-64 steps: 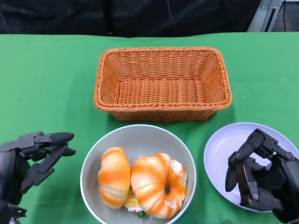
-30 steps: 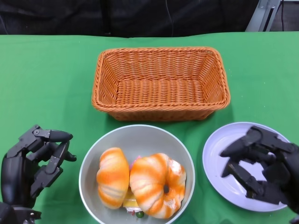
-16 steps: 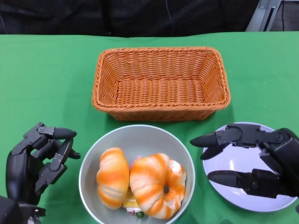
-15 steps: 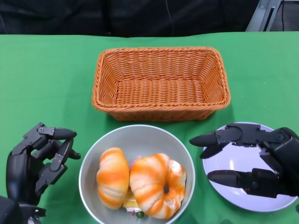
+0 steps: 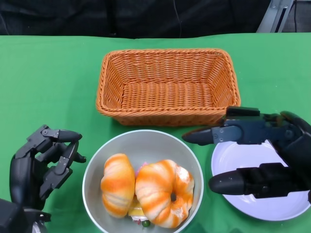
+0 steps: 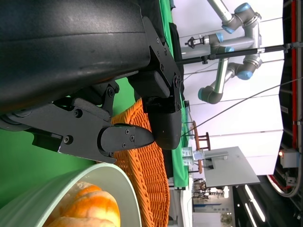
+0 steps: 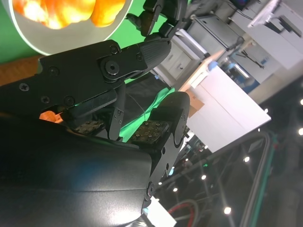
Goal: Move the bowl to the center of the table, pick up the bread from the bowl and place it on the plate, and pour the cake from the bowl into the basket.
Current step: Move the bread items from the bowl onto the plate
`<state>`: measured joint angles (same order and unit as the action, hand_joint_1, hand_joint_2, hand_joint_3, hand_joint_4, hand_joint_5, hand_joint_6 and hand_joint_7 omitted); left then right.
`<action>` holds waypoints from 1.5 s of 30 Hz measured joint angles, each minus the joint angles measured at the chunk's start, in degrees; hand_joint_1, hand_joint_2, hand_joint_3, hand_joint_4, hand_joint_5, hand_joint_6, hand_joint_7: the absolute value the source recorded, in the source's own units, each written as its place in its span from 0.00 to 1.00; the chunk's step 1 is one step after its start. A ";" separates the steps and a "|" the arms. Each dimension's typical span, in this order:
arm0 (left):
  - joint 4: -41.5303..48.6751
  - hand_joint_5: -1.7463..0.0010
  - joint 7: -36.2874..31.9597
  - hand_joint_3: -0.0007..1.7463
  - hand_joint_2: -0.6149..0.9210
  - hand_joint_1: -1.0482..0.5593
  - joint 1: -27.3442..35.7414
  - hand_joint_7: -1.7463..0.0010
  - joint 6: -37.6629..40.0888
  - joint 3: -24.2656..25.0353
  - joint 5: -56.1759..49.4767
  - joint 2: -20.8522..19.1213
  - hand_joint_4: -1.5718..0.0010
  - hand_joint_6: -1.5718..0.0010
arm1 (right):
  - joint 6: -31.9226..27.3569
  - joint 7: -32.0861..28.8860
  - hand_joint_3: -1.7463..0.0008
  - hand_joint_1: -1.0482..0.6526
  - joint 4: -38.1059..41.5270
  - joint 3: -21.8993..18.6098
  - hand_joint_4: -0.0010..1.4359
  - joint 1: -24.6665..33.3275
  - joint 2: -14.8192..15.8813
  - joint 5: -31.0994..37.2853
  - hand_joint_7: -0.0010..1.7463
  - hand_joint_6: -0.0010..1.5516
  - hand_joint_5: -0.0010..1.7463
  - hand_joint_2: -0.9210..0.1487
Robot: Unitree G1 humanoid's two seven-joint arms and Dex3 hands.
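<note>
One bowl point(image 5: 190, 156) held two breads point(image 5: 118, 184) (cake mostly hidden), one basket point(image 5: 167, 86) far, one plate point(image 5: 265, 206) right; my right hand point(image 5: 265, 158) hung part open and left hand point(image 5: 39, 167) shut, both empty.

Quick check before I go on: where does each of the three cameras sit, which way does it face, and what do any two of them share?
Head view: above the table, looking down at the basket, bowl, plate; left hand and right hand show.
Right wrist view: behind the right hand, facing past its fingers to the bowl.
Left wrist view: behind the left hand, facing bowl and basket.
Shared: all three show the bowl.
</note>
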<state>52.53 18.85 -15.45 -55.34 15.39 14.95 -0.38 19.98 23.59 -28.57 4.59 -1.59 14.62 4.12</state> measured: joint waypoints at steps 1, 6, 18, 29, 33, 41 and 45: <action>0.38 0.17 -0.13 0.21 1.00 0.52 -0.08 0.34 -0.11 0.00 -0.37 0.05 0.49 0.46 | -0.61 -0.12 0.99 0.21 -0.23 0.39 0.35 -0.64 0.17 1.63 0.08 0.47 0.52 0.02; 0.83 0.17 -0.25 0.21 1.00 0.53 -0.26 0.35 -0.36 0.17 -0.90 0.37 0.49 0.46 | -2.51 -0.44 1.00 0.21 -0.62 1.71 0.38 -3.85 1.73 10.93 0.05 0.47 0.47 0.06; 1.13 0.18 -1.57 0.21 1.00 0.52 -0.53 0.35 -0.90 0.20 -1.92 0.95 0.49 0.46 | -6.78 -1.40 0.99 0.22 -0.42 8.08 0.46 -6.30 1.57 22.70 0.01 0.49 0.29 0.09; 1.13 0.19 -2.32 0.21 1.00 0.52 -0.53 0.35 -1.41 0.16 -2.16 1.26 0.48 0.46 | -10.09 -2.57 1.00 0.20 -0.46 12.81 0.47 -6.44 0.83 30.89 0.00 0.47 0.27 0.08; 1.13 0.18 -2.43 0.20 1.00 0.52 -0.53 0.35 -1.57 0.15 -2.38 1.34 0.48 0.45 | -10.54 -3.99 1.00 0.19 -0.35 14.41 0.47 -6.43 0.48 33.90 0.00 0.47 0.25 0.08; 1.12 0.15 -3.46 0.20 1.00 0.51 -0.53 0.35 -1.85 0.14 -3.07 2.05 0.49 0.46 | -8.59 -7.85 1.00 0.19 2.05 16.86 0.49 -6.36 0.39 40.00 0.00 0.47 0.17 0.07; 1.00 0.11 -4.34 0.19 1.00 0.51 -0.53 0.34 -1.94 0.18 -3.07 2.82 0.52 0.47 | -7.19 -9.38 1.00 0.18 4.35 17.74 0.51 -6.36 0.68 42.31 0.00 0.47 0.13 0.08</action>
<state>53.53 14.51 -15.98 -57.28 15.57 11.88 2.44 12.79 14.21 -24.22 22.33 -7.96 15.30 46.43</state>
